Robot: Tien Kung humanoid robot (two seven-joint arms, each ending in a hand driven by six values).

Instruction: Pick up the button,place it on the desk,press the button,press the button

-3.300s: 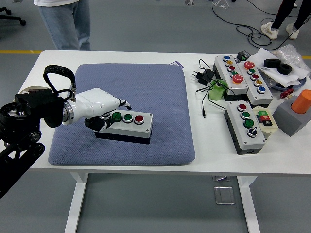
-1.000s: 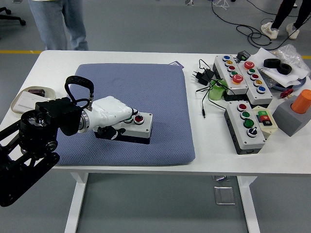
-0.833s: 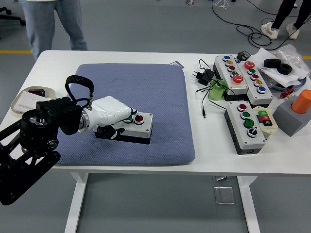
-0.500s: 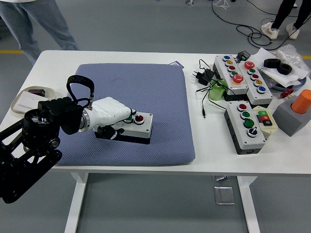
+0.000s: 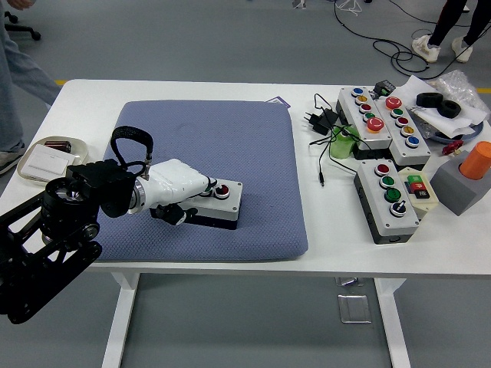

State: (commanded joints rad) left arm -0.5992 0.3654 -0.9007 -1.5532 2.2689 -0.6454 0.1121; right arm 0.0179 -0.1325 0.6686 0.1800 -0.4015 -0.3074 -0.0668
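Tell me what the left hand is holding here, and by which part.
The left hand lies over the button box on the blue pad, covering its left end; a closed grip cannot be confirmed.

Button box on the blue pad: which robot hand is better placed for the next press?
Left. The left robot hand already lies over the button box on the blue pad, covering its left buttons, with only the red button exposed. No right arm is visible anywhere over the table.

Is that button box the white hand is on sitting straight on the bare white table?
No, the button box under the left hand rests on the blue-grey cushion, which lies on the white table.
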